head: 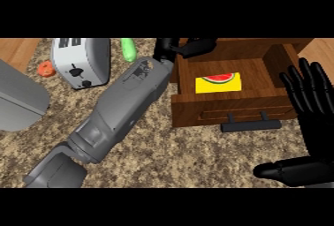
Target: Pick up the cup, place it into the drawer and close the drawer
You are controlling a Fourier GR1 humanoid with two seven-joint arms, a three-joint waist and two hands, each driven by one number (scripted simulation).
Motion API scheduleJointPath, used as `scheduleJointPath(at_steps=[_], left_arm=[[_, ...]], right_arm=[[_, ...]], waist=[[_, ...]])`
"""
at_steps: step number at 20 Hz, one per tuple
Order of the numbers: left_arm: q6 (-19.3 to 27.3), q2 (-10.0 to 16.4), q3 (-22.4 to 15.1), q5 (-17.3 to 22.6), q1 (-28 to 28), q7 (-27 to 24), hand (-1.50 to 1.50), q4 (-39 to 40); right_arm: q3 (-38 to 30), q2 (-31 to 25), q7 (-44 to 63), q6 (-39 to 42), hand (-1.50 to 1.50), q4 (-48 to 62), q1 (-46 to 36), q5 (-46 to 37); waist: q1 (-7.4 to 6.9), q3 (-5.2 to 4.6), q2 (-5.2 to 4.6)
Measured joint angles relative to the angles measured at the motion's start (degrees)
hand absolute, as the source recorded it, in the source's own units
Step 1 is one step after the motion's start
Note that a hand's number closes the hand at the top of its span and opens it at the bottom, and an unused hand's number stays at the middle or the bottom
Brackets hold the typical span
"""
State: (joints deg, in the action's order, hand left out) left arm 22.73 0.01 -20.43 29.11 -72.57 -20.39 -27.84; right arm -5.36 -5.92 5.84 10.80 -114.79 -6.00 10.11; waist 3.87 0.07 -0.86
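Farthest left of the drawer (pixel 222 111), a grey bin (pixel 20 101) sat at the view's edge on the speckled tabletop (pixel 176 154). Next toward the drawer lay a small orange thing (pixel 46 69), just beside a toaster (pixel 81 59) that stood well left of the drawer. A green vegetable (pixel 128 49) lay between the toaster and the drawer's far left corner. The left forearm (pixel 117 110) ran slantwise from the lower left up to that corner, and the left hand (pixel 189 46) hung over the drawer's back left edge. Whether that hand was wide, narrow or holding anything could not be told. The cup did not show anywhere; it could not be told whether the hand hid it. The drawer stood pulled open, with a yellow card (pixel 218 83) bearing a watermelon slice lying flat inside it, and a dark handle (pixel 251 125) on its front. Right of the drawer, the right hand (pixel 312 114) rested wide open, fingers straight and upward, holding nothing.
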Motion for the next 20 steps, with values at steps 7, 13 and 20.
scheduleJointPath(at_steps=[7,13,20], left_arm=[[2.5,0.0,-7.1,2.8,-2.0,0.3,1.50,4.1],[5.1,0.0,-12.8,3.9,-2.4,2.2,-1.50,5.0],[4.5,0.0,-12.9,8.9,-2.4,-0.8,-1.50,3.2]], right_arm=[[0.9,0.0,0.7,0.3,-1.50,0.9,-2.3,0.2],[1.2,0.2,0.8,0.4,-1.50,1.0,-3.3,0.9],[0.3,0.3,1.5,0.9,-1.50,1.2,-4.5,3.7]], waist=[[1.69,0.02,-0.42],[2.74,0.05,-0.60],[2.50,0.02,-0.68]])
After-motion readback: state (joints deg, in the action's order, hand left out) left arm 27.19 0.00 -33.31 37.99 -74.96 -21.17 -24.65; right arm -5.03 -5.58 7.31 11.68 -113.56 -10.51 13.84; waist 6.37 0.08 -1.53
